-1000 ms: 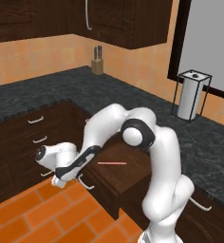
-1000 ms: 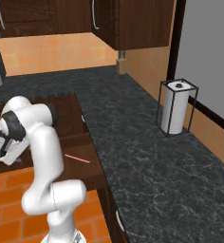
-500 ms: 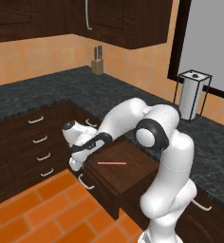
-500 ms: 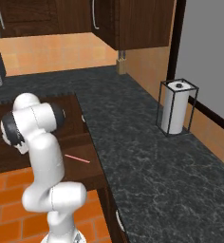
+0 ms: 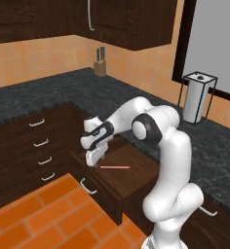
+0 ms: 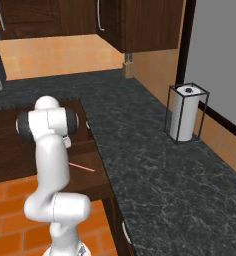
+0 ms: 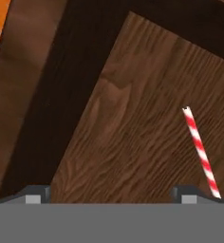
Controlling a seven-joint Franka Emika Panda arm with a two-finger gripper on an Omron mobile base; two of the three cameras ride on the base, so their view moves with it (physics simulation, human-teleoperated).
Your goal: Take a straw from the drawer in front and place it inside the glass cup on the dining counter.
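The straw (image 7: pixel 199 151) is seen lying flat on the open drawer's (image 5: pixel 136 170) floor, just off the right fingertip (image 7: pixel 187 193) of the spread gripper (image 5: pixel 94 156). If lowered uncentred, the straw could be pushed aside instead of pinched.

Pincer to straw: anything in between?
Nothing. In the hand view only bare drawer floor lies between the open pincer and the straw, which runs beside one fingertip.
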